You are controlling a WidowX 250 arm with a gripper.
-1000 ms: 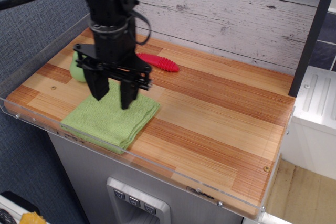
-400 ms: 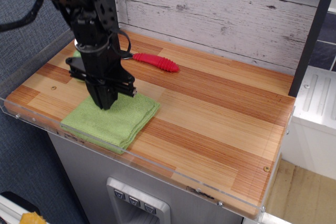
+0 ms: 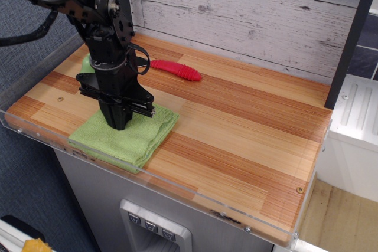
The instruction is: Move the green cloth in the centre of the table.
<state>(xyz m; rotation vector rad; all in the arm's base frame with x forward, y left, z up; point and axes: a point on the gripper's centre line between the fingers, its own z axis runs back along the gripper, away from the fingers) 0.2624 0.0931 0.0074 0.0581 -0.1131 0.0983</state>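
1. In the only view, observation.image, the folded, square, light-green terry cloth [image 3: 127, 136] lies at about 8 o'clock on the rectangular wooden table of light and reddish-brown plank strips [image 3: 248, 128], close to the clear acrylic rim along the front-left edge and well apart from the bare centre

2. The black robot gripper [image 3: 119, 121] stands upright on the cloth's far half, its fingers drawn together with the tips pressed into the terry; the fabric looks slightly bunched around them, so I judge the claw to be closed on a pinch of cloth, though the contact itself is partly hidden by the fingers

3. The step in hand, as I read it, is securing the pinch before carrying the cloth toward 3 o'clock, to the middle of the planks

4. To do it well: make sure several layers are caught, not only the top one, or the fold may open and trail when raised

5. Lift only enough for the hanging edges to clear the wood, then travel slowly so the limp fabric does not swing or slip free

6. Keep the path in front of the utensil with the red ribbed handle at 11 o'clock and away from the smooth pale-green pear figure [image 3: 87, 63] just behind the arm; neither should be dragged along

7. Set down flat at the centre, opening the fingers only once the cloth rests on the wood
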